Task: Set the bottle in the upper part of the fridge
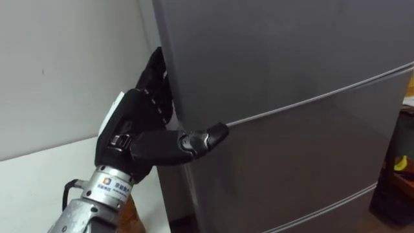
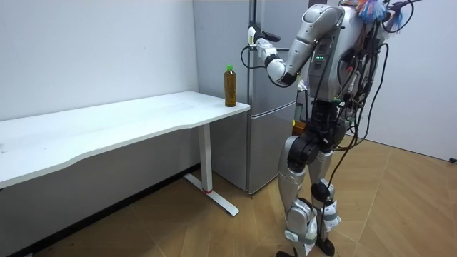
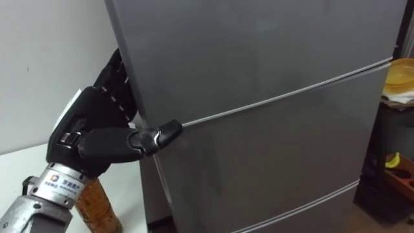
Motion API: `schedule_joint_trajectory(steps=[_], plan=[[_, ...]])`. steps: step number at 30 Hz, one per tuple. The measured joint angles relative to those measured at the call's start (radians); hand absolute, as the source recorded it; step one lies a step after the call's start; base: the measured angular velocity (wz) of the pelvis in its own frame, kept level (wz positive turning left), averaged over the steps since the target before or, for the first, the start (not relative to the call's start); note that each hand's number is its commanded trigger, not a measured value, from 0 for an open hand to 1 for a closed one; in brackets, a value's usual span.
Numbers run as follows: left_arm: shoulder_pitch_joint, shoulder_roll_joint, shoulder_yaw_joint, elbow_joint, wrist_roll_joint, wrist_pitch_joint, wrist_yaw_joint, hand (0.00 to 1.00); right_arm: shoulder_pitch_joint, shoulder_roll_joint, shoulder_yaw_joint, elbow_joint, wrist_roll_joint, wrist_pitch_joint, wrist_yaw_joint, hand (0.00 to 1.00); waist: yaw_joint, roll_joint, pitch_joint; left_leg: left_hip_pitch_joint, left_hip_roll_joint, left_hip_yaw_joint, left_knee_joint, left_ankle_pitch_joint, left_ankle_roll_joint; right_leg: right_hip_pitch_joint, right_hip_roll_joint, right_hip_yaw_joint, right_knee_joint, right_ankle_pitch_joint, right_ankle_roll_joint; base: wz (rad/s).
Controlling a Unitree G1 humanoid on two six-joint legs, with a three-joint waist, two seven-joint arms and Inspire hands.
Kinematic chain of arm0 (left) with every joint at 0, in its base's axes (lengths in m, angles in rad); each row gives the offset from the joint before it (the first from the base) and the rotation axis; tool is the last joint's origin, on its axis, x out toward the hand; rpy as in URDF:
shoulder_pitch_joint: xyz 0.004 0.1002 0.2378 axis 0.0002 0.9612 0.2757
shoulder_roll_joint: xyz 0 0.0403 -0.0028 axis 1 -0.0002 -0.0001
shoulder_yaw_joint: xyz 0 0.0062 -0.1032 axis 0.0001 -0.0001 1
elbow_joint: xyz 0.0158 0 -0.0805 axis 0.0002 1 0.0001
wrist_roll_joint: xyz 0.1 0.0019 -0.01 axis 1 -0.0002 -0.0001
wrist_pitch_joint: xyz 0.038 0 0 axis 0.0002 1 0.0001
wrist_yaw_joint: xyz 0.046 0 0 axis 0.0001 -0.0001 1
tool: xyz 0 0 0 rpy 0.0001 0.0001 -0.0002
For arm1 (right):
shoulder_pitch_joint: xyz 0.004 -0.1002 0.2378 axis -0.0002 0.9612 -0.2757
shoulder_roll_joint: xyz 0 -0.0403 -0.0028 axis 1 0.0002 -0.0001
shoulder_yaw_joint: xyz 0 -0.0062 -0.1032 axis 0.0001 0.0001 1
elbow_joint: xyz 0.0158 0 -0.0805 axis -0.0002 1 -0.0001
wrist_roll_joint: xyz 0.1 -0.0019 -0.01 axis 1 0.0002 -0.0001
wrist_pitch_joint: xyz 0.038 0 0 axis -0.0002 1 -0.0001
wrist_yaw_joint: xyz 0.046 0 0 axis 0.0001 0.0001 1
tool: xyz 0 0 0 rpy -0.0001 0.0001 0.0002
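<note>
The grey fridge (image 1: pixel 291 58) stands shut right before me, with a seam between its upper door (image 3: pixel 259 45) and the door below. My left hand (image 1: pixel 139 116) is at the upper door's left edge, its far part hidden behind that edge, and its thumb lies across the front at the seam. The bottle (image 3: pixel 97 207), brown with a green cap, stands upright on the white table's corner (image 2: pixel 230 86), just under my left wrist and apart from the hand. In the room view I stand upright facing the fridge (image 2: pixel 268 143) with my left hand (image 2: pixel 258 39) raised to it.
The white table (image 2: pixel 107 125) runs along the wall to the fridge's left. To the right of the fridge a dark shelf holds a yellow bowl (image 3: pixel 398 74) and a yellow item (image 1: pixel 401 165) lower down. Wooden floor lies behind me.
</note>
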Motion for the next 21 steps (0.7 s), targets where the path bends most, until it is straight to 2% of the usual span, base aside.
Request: schedule_joint_trajectory(steps=[5,6,7,8,10,14,15,16,17,19,21], plan=[[0.000,0.005,-0.014,0.000,0.000,0.000,-0.012,0.00,-0.001,0.000,0.000,0.000,0.000,0.000,0.000,0.00,0.000,0.000,0.0002,0.000,0.000,-0.001,0.000,0.000,0.000,0.000,0.000,0.000,0.000,0.000,0.000,0.00],[0.000,0.006,-0.014,0.000,0.000,0.000,-0.014,0.05,-0.001,0.000,0.000,0.000,0.000,0.000,0.000,0.00,0.000,0.000,0.0002,0.000,0.000,-0.001,0.000,0.000,0.000,0.001,0.000,0.000,0.000,0.000,0.000,0.00],[0.000,0.006,-0.014,0.000,0.000,0.000,-0.014,0.25,-0.001,0.000,0.000,0.000,0.000,0.000,0.000,0.00,0.000,0.000,0.0002,0.000,0.000,-0.002,0.000,0.000,0.000,0.001,0.000,0.000,0.000,0.000,0.000,0.00],[0.000,0.006,-0.017,0.000,0.001,0.000,-0.014,0.53,0.000,0.000,0.001,0.000,0.000,0.000,0.000,0.00,0.000,-0.001,0.0003,0.000,0.000,-0.002,0.000,0.000,0.000,0.001,0.000,0.000,0.000,0.000,0.000,0.00],[0.000,0.006,-0.019,0.000,0.001,0.000,-0.014,0.62,-0.001,-0.001,0.002,0.000,0.000,0.000,0.000,0.00,0.000,-0.001,0.0005,0.000,0.000,-0.002,0.000,0.000,0.000,0.001,0.000,0.000,0.001,0.000,0.000,0.00],[0.000,0.007,-0.004,0.003,0.000,0.000,-0.008,0.63,-0.002,-0.004,0.013,0.000,0.004,0.000,0.004,0.00,0.000,-0.005,0.0030,-0.007,-0.001,-0.011,0.000,0.000,0.000,0.000,-0.001,-0.011,0.000,0.000,0.000,0.10],[0.000,0.007,-0.004,0.003,-0.001,-0.002,-0.006,0.69,-0.003,-0.008,0.028,0.001,0.012,0.000,0.008,0.00,0.000,-0.007,0.0035,-0.010,-0.002,-0.016,0.000,0.000,0.000,0.000,-0.002,-0.019,0.000,0.000,0.000,0.18],[0.000,0.006,-0.005,0.003,-0.003,-0.005,-0.005,0.84,-0.005,-0.012,0.041,0.001,0.023,0.000,0.011,0.00,0.000,-0.008,0.0033,-0.013,-0.003,-0.024,0.000,0.000,0.000,0.000,-0.002,-0.025,0.000,0.000,0.000,0.17],[0.000,0.006,-0.006,0.003,-0.005,-0.005,-0.005,0.91,-0.007,-0.012,0.044,0.002,0.029,0.001,0.011,0.00,0.002,-0.009,0.0039,-0.014,-0.003,-0.025,0.000,0.000,0.000,0.000,-0.002,-0.026,0.000,0.000,0.000,0.11],[0.001,0.007,-0.027,0.002,-0.013,-0.006,-0.007,1.00,-0.012,-0.015,0.062,0.008,0.033,0.001,0.011,0.00,0.005,-0.012,0.0059,-0.015,-0.003,-0.026,0.000,0.000,0.000,0.001,-0.002,-0.028,0.000,0.000,0.000,0.05],[0.003,0.000,-0.044,0.004,-0.038,-0.008,-0.004,1.00,-0.014,-0.016,0.073,0.013,0.035,0.001,0.011,0.00,0.009,-0.015,0.0067,-0.016,-0.003,-0.027,0.000,0.000,0.000,0.001,-0.002,-0.030,0.000,0.000,0.000,0.04]])
